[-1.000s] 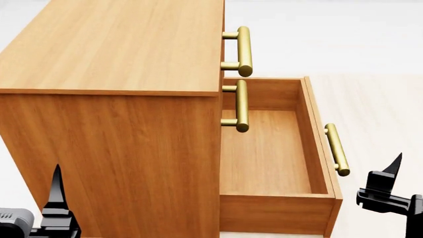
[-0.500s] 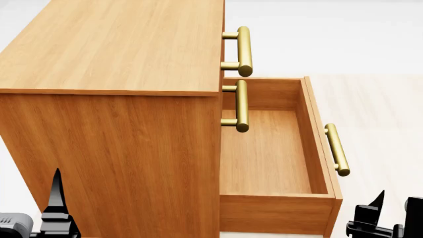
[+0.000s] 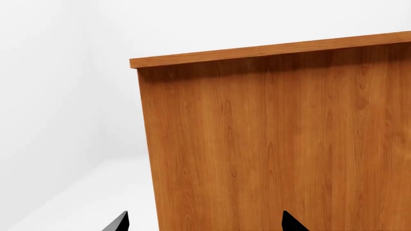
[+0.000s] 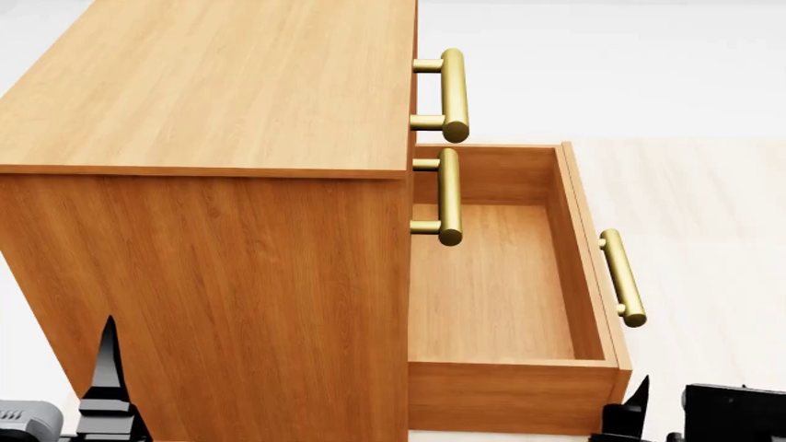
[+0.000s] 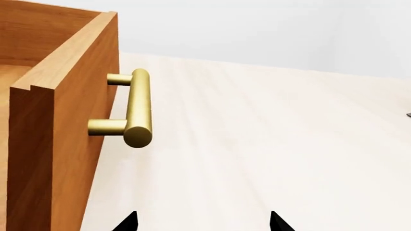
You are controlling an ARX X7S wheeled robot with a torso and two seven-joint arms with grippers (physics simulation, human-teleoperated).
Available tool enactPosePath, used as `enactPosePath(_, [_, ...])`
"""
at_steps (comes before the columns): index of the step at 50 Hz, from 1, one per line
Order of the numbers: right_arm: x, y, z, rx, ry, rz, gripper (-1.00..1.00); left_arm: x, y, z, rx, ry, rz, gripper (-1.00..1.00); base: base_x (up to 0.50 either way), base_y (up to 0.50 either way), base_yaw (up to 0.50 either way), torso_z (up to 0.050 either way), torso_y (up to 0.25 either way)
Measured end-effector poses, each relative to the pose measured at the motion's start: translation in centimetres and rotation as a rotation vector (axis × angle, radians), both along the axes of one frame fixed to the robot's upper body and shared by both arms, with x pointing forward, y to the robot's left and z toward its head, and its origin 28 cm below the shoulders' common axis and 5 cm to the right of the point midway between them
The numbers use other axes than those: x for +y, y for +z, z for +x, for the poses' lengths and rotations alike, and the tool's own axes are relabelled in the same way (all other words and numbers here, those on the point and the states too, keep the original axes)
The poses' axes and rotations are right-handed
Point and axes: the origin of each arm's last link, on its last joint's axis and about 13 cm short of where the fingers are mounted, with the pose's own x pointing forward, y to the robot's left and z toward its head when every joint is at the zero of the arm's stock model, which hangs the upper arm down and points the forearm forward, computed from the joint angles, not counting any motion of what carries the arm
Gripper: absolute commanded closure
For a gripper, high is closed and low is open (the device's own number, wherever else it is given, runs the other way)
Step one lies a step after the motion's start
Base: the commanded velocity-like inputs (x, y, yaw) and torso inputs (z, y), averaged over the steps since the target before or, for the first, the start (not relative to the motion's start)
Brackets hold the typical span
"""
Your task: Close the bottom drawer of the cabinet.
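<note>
The cabinet [image 4: 209,184] stood on a pale, faintly grained wood-look floor [image 5: 270,139] with plain white walls behind; its bottom drawer [image 4: 503,295] was pulled well out to the front, bare inside, its brass bar handle [image 4: 623,278] on the outer face (the two upper handles stood out on posts above). The left gripper [image 3: 204,222] hung beside the cabinet's side panel, tips apart and holding nothing; the right gripper [image 5: 202,222] sat near the drawer front, likewise spread and empty.
</note>
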Motion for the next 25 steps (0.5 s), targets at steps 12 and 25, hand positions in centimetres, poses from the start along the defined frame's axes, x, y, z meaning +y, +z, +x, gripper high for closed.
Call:
enactPosePath(12, [1.2,-0.1,0.6,0.007,0.056,-0.009,-1.0,0.0,0.0,-0.1,-0.002,-0.001,0.0,-1.0,0.0,0.0,0.0,0.0,0.0])
enactPosePath(25, [2.8,0.1,0.9,0.011,0.134,-0.02,-1.0,0.0,0.1,-0.1,-0.004,-0.002,-0.001,-1.0,0.01,0.0,0.0,0.0,0.0])
